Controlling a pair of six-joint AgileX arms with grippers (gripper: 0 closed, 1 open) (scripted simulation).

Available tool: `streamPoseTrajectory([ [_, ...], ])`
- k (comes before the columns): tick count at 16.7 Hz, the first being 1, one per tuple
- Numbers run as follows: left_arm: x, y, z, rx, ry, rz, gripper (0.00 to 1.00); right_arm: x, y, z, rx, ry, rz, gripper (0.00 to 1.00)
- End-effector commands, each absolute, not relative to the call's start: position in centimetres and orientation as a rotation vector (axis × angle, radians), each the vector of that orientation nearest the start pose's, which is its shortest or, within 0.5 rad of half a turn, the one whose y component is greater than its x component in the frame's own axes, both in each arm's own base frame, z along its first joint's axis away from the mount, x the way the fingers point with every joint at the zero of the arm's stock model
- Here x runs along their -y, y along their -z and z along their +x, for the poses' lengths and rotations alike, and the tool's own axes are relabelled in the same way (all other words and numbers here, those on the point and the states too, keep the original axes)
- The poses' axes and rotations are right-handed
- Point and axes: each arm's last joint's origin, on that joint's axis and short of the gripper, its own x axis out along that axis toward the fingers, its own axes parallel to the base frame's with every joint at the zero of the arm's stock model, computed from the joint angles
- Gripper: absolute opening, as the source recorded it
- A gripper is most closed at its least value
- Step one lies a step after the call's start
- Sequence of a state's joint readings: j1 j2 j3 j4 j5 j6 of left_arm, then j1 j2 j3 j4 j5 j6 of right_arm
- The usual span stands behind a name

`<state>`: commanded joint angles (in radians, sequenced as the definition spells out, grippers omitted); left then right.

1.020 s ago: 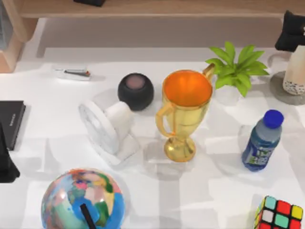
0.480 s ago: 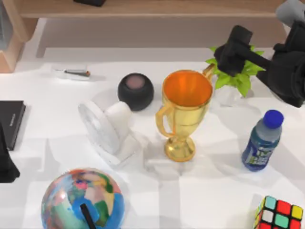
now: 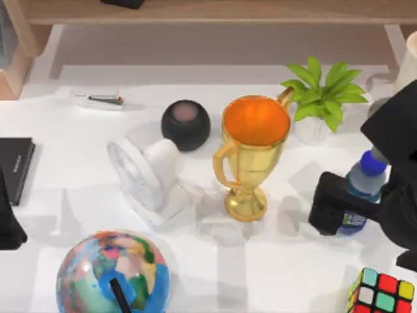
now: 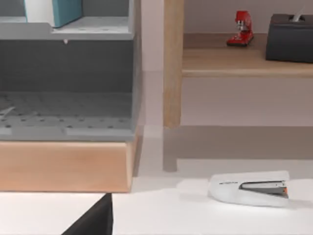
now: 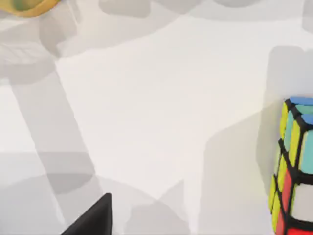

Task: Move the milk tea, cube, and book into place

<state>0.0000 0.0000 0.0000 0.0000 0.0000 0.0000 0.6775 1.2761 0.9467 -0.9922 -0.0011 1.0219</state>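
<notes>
Swinging down from the upper right of the top view half a second ago, my right arm now hangs low at the right edge, above the puzzle cube in the lower right corner, presumably lining up a pick; I cannot tell whether its fingers are parted or closed. Just behind it stands the blue-capped bottle, partly covered. Farther off, the milk tea sits at the upper right edge, while my left arm idles at the left edge.
</notes>
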Motion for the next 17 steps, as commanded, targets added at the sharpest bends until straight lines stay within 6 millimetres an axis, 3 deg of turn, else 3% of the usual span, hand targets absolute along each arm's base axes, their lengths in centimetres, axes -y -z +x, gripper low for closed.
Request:
streamPoseTrajectory([
  [4, 0.1, -16.0, 10.6, 0.000, 0.000, 0.000, 1.00, -13.0, -21.5, 16.4, -1.537, 0.288, 0.314, 1.00],
  [12, 0.1, -16.0, 10.6, 0.000, 0.000, 0.000, 1.00, -12.9, -21.1, 16.3, -1.547, 0.301, 0.305, 1.00],
  [17, 0.1, -16.0, 10.6, 0.000, 0.000, 0.000, 1.00, -13.0, -17.9, 16.5, -1.550, 0.305, 0.305, 1.00],
])
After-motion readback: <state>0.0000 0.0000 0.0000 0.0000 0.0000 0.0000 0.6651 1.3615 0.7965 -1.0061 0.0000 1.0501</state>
